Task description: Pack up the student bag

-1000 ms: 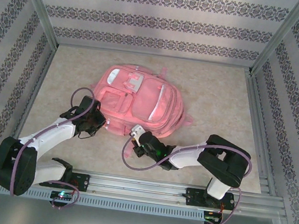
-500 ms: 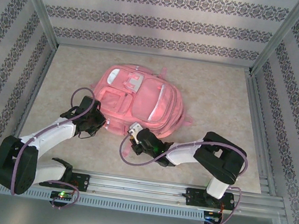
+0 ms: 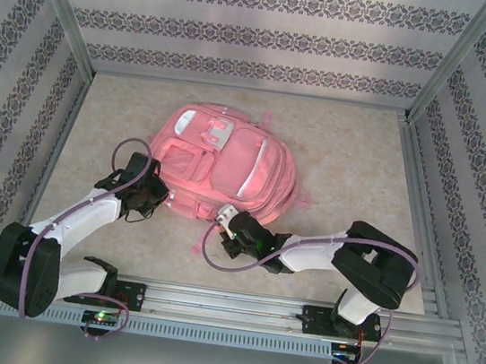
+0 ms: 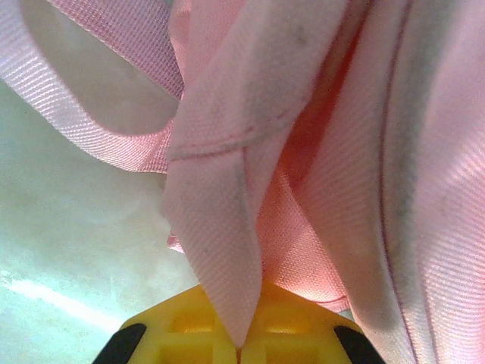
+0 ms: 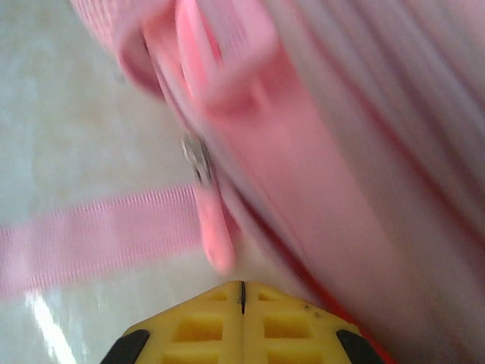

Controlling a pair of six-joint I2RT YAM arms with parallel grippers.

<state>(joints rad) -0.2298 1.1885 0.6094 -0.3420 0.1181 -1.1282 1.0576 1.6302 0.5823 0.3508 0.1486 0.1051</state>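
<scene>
Yellow pads of the left gripper (image 4: 241,343) are pressed together on a pointed fold of pink fabric, part of the student bag (image 3: 227,166) at its near left edge. Above that fold the cloth bunches up. A woven strap loop (image 4: 72,114) curves off to the left over the pale table (image 3: 347,151).

The right gripper (image 5: 242,292) has its yellow pads closed flat against each other with nothing seen between them. A pink zipper pull (image 5: 214,231) hangs just above the tips from a small metal slider (image 5: 198,157); the blur hides whether it touches them. A flat pink strap (image 5: 91,235) lies on the table to its left.

From above, the bag lies flat with its front pockets up, in the middle of the table. Both arms reach its near edge, the left at the near left corner and the right near the middle.
</scene>
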